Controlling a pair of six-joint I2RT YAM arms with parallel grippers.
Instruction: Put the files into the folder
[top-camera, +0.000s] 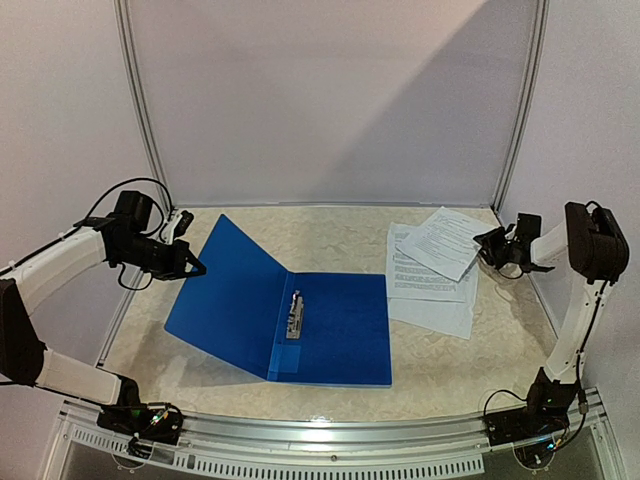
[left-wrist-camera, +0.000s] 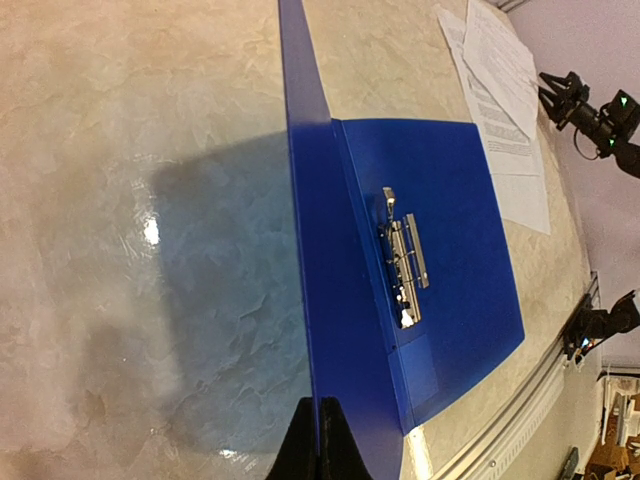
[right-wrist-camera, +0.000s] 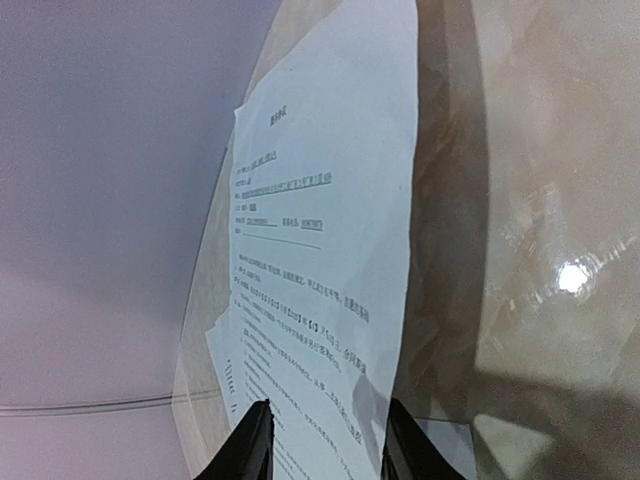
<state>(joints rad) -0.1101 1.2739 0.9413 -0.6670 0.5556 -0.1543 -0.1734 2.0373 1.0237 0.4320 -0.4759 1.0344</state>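
The blue folder (top-camera: 340, 335) lies open mid-table with its metal clip (top-camera: 295, 315) at the spine. My left gripper (top-camera: 192, 266) is shut on the outer edge of the left cover (top-camera: 225, 295) and holds it tilted up off the table. In the left wrist view the fingertips (left-wrist-camera: 318, 445) pinch the cover's edge (left-wrist-camera: 325, 300). The files (top-camera: 430, 285) lie stacked right of the folder. The top sheet (top-camera: 445, 240) is skewed toward my right gripper (top-camera: 492, 246). In the right wrist view that gripper (right-wrist-camera: 325, 445) is open, with the printed sheet (right-wrist-camera: 320, 260) running between its spread fingers.
White walls enclose the back and both sides, with metal frame posts (top-camera: 140, 110) at the back corners. A metal rail (top-camera: 320, 430) runs along the table's near edge. The marble-patterned table top (top-camera: 330, 235) shows behind the folder.
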